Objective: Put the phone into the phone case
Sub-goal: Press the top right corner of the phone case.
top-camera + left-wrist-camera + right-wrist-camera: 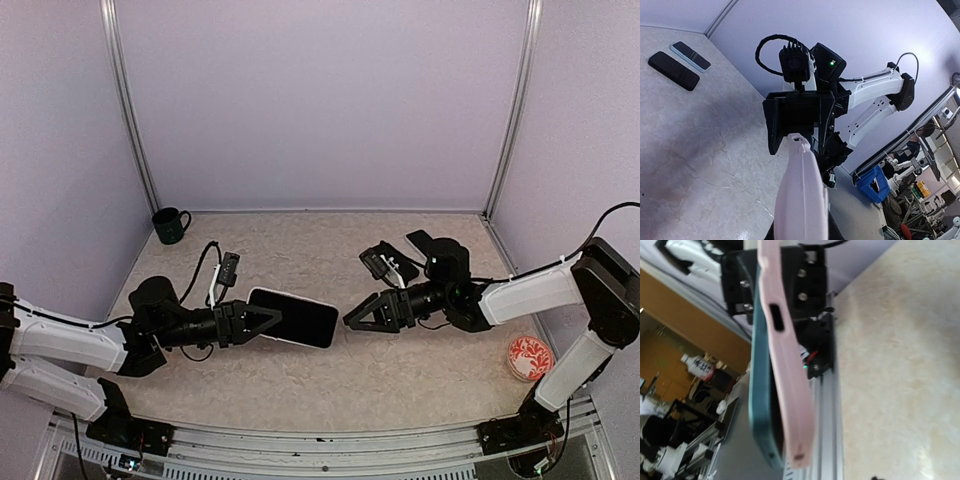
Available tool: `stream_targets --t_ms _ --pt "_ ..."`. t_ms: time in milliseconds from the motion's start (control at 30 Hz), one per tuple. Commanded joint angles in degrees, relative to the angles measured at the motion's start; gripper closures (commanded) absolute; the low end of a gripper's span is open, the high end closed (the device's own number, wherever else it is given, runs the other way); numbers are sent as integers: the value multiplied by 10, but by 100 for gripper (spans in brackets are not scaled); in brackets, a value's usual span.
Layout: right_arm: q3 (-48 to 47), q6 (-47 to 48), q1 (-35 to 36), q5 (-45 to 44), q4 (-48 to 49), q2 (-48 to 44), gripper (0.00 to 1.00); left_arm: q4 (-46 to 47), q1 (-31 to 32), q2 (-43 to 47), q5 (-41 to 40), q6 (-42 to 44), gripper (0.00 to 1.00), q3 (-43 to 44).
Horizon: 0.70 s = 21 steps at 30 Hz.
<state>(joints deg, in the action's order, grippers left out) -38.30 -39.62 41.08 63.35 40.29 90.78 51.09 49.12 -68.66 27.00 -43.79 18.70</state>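
My left gripper (pixel 262 322) is shut on one end of the pink phone case (pixel 295 317) and holds it level above the table. The teal phone (pixel 759 410) lies against the case (pixel 785 365), and their near ends gape slightly in the right wrist view. In the left wrist view the case (pixel 802 195) shows edge-on. My right gripper (pixel 362 314) is open, just right of the case's free end and apart from it. It faces the case in the left wrist view (pixel 799 117).
A dark green mug (pixel 170 225) stands at the back left. A red patterned dish (pixel 529 356) sits at the right edge. A spare dark phone (pixel 420 241) lies behind the right arm; two phones (pixel 672 70) (pixel 690 55) show in the left wrist view.
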Motion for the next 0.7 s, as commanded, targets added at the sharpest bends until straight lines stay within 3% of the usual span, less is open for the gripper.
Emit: stream_targets --t_ms 0,333,667 --pt "-16 12 19 29 37 -13 42 116 8 -9 38 -19 100 -3" --pt "-40 28 44 33 19 -15 46 134 19 -40 46 -24 100 10" --pt "-49 38 60 56 0 -20 75 133 19 -45 38 -23 100 12"
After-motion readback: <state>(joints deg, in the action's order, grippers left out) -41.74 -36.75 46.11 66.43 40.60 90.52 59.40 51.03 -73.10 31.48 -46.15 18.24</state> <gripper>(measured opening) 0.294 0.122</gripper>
